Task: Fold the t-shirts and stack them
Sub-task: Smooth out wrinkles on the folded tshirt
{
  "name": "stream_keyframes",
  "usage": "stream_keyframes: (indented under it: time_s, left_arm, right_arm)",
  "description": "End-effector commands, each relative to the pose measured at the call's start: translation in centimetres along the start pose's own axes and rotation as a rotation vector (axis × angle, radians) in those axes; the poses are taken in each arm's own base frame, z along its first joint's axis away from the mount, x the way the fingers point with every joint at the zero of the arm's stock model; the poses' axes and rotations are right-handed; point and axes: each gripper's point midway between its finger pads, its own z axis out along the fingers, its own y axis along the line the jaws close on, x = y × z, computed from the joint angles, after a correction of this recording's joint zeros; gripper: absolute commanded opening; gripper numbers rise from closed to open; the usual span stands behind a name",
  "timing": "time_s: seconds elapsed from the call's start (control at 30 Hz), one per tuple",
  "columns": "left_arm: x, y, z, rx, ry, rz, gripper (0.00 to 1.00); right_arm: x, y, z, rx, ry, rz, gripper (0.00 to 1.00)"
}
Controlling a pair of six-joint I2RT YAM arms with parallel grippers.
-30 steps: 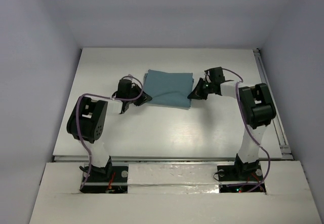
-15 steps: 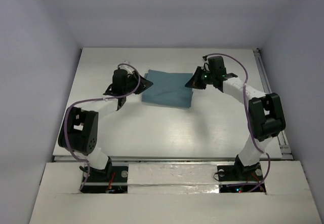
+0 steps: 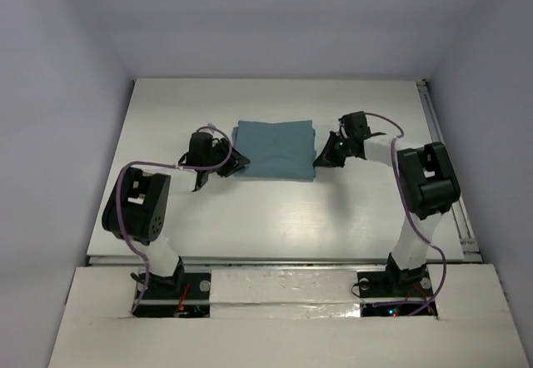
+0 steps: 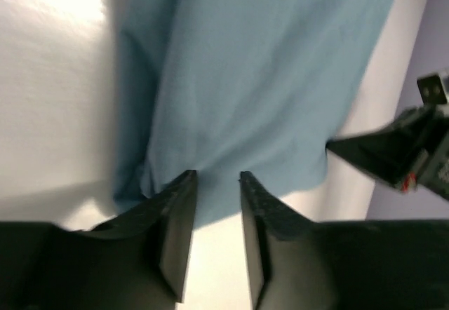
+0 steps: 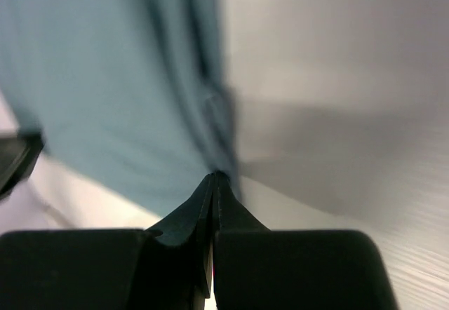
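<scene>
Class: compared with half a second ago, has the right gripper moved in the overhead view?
Yes. The right gripper, pinching the t-shirt, has drawn back from the table's far edge.

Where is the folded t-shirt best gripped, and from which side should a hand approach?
Probably pinch the t-shirt at a near corner of its side edge, coming in low from that side. It lies flat as a folded rectangle on the table, so only the edges give stacked layers to close on.
</scene>
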Motion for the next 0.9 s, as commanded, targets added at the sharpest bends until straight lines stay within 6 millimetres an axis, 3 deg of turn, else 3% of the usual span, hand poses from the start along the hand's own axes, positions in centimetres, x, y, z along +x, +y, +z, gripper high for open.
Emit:
stream_keyframes:
  time_s: [0.0,0.1,0.17,0.2,0.23,0.27,0.3,0.33,0.37,0.4,0.43,0.47,0.5,0.53,0.57,0.6,0.67,0.7,0.73,0.83,0.87]
  left_arm:
    - [1.1,-2.3,-2.3,0.044,0.009,0.018,0.32]
    - [-0.3,-4.9,-4.1,0.063,-0.035,0.067,0.37]
    - [-1.9,-5.4,-4.4,0.028,-0.076,0.121,0.39]
    - [-3.7,-7.5,-4.3,0.058,-0.108,0.148,0.39]
    - [-4.3,-8.1,-3.7,0.063,-0.107,0.161,0.38]
    - [-4.3,-7.2,-2.1,0.032,-0.077,0.158,0.37]
    - [-5.9,-9.0,-1.4,0.059,-0.101,0.195,0.36]
    - [-6.4,-9.0,-0.4,0.053,-0.093,0.200,0.35]
    - [-5.8,-7.1,2.0,0.009,-0.042,0.189,0.35]
    - [-7.7,-8.7,2.7,0.037,-0.063,0.210,0.33]
    - [-8.1,-8.2,3.8,0.015,-0.061,0.224,0.32]
    - [-7.7,-6.6,5.6,-0.021,-0.031,0.217,0.32]
    - [-9.5,-7.4,6.1,-0.009,-0.059,0.227,0.32]
    - [-10.3,-6.5,6.6,-0.030,-0.067,0.224,0.32]
    - [-10.4,-4.7,7.7,-0.073,-0.057,0.208,0.32]
    - [-11.0,-4.4,8.0,-0.078,-0.066,0.203,0.32]
    - [-11.8,-1.9,8.4,-0.116,-0.065,0.164,0.32]
    - [-11.6,-0.7,8.4,-0.136,-0.061,0.151,0.32]
    - [-12.1,0.8,8.0,-0.164,-0.073,0.141,0.32]
    - [-13.1,1.6,6.9,-0.171,-0.092,0.127,0.32]
    - [-13.9,0.7,5.9,-0.152,-0.116,0.135,0.32]
  right_arm:
    - [-4.2,0.1,-2.7,0.091,-0.112,-0.061,0.00]
    - [-6.9,3.7,-4.6,0.028,-0.163,-0.114,0.00]
    - [-7.4,5.6,-4.7,-0.039,-0.143,-0.121,0.00]
    - [-8.5,7.0,-4.9,-0.071,-0.160,-0.132,0.00]
    - [-8.9,7.5,-4.8,-0.088,-0.159,-0.129,0.00]
    - [-8.8,7.8,-3.8,-0.098,-0.136,-0.129,0.00]
    - [-9.4,8.2,-3.5,-0.111,-0.143,-0.135,0.00]
    - [-10.4,9.4,-3.5,-0.143,-0.156,-0.145,0.00]
    - [-10.4,9.0,-2.1,-0.150,-0.127,-0.121,0.00]
    - [-10.9,9.4,-1.5,-0.175,-0.127,-0.121,0.00]
    - [-11.6,10.4,-1.4,-0.206,-0.130,-0.127,0.00]
    - [-11.9,10.5,-0.8,-0.215,-0.122,-0.112,0.00]
    - [-11.9,9.6,0.7,-0.203,-0.103,-0.094,0.00]
    - [-12.0,9.2,1.4,-0.192,-0.095,-0.081,0.00]
    - [-13.1,9.5,1.6,-0.179,-0.115,-0.089,0.00]
    - [-12.8,8.7,2.3,-0.154,-0.093,-0.075,0.00]
    - [-13.0,6.9,3.6,-0.116,-0.083,-0.046,0.00]
    - [-13.0,6.5,3.9,-0.105,-0.081,-0.041,0.00]
    - [-13.6,4.7,4.0,-0.070,-0.090,-0.012,0.00]
    - [-14.1,3.2,3.9,-0.028,-0.100,-0.002,0.00]
    - [-14.6,2.7,3.6,-0.020,-0.110,-0.006,0.00]
